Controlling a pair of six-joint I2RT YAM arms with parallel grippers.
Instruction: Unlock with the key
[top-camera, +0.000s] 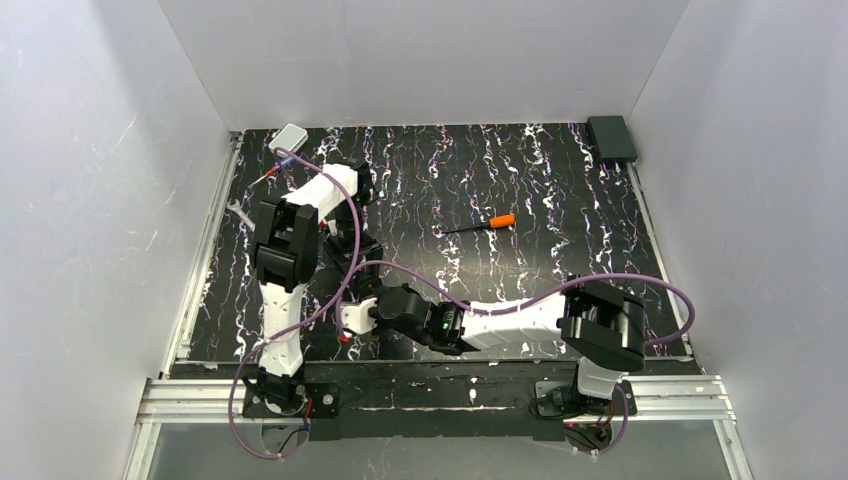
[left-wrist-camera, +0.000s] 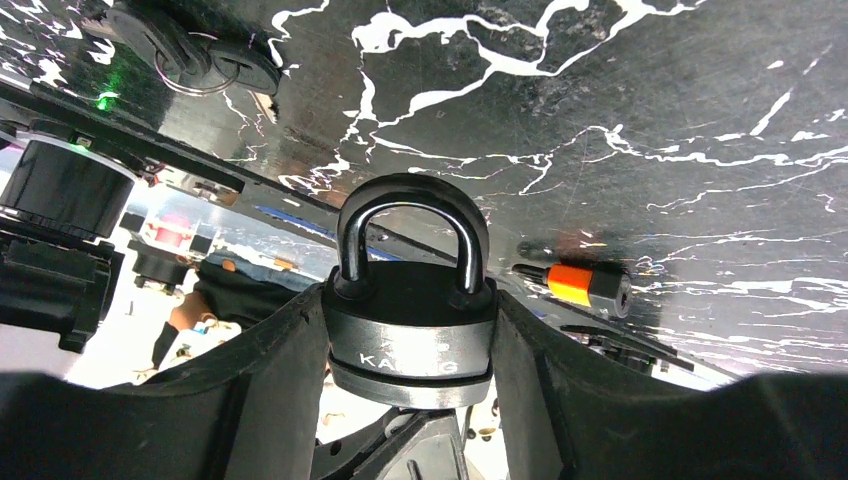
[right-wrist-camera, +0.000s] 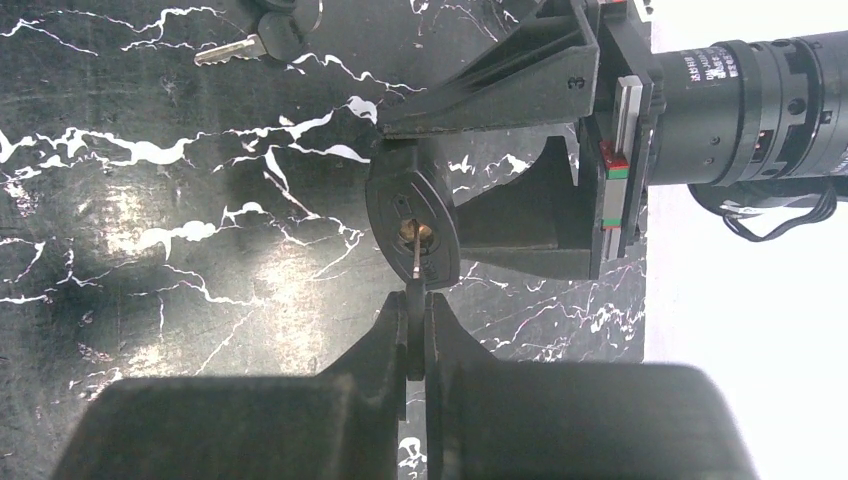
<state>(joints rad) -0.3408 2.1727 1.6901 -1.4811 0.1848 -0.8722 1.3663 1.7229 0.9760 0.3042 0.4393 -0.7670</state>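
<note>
My left gripper (left-wrist-camera: 412, 322) is shut on a grey and black padlock (left-wrist-camera: 412, 345), its shackle pointing away from the wrist. In the top view this gripper (top-camera: 358, 262) hangs above the near-left of the table. My right gripper (right-wrist-camera: 415, 312) is shut on the black head of the key (right-wrist-camera: 415, 268). The pale blade points straight at the brass keyhole (right-wrist-camera: 411, 232) in the padlock's underside (right-wrist-camera: 432, 205), with its tip at or just inside the hole. In the top view the right gripper (top-camera: 362, 302) sits close below the left one.
An orange-handled screwdriver (top-camera: 497, 221) lies mid-table and also shows in the left wrist view (left-wrist-camera: 585, 285). Spare keys on a ring (right-wrist-camera: 250, 40) lie on the black marbled table (top-camera: 520, 170). A grey box (top-camera: 290, 135) sits back left, a black box (top-camera: 612, 137) back right.
</note>
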